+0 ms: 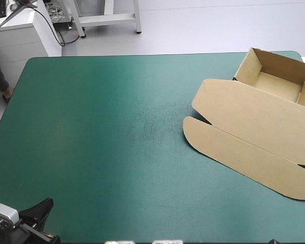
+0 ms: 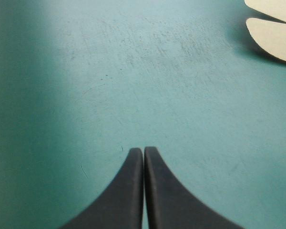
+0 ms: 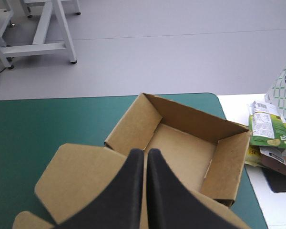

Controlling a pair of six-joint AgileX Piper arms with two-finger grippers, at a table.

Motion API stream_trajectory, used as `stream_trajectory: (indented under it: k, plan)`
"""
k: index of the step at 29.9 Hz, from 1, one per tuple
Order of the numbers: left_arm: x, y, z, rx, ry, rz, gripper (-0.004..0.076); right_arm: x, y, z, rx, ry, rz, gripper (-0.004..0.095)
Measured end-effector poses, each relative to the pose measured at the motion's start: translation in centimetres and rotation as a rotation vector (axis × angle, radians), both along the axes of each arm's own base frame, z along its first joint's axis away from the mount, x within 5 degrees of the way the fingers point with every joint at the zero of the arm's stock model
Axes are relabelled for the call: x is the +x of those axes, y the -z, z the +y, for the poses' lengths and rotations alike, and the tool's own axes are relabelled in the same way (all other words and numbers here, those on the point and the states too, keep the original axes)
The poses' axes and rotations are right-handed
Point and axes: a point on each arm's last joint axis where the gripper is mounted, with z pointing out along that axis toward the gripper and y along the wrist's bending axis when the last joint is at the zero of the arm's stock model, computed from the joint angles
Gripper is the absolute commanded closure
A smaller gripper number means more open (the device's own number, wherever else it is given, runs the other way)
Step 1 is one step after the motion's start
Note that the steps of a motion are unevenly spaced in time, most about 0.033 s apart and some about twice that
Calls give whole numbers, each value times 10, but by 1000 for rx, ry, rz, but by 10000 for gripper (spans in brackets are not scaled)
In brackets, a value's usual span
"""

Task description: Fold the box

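The box (image 1: 254,122) is laid as an open tray with flat lid at the far right corner of the bench (image 1: 117,152). The left gripper (image 2: 143,150) and the right gripper (image 3: 146,151) are pressed together, nothing held.

Open teal-green cover (image 1: 101,147) spans the left and middle; the brown box (image 1: 254,122) blocks the far right side.

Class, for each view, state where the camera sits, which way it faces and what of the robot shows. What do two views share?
High view: above and behind, facing forward and down over the table; left end effector at near-left corner.
Left wrist view: above that shut end effector, facing mostly bare table.
Right wrist view: above shut right end effector, facing the box.
Shared: high and right views show the box's tray.
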Motion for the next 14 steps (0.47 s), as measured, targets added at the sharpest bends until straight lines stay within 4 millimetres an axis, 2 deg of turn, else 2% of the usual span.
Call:
stream_trajectory:
  k: [7,14]
  plan:
    - [0,0,0,0,0,0,732,-63,43,43,17,-125,25,924]
    - [0,0,0,0,0,0,732,-108,102,74,14,-259,10,919]
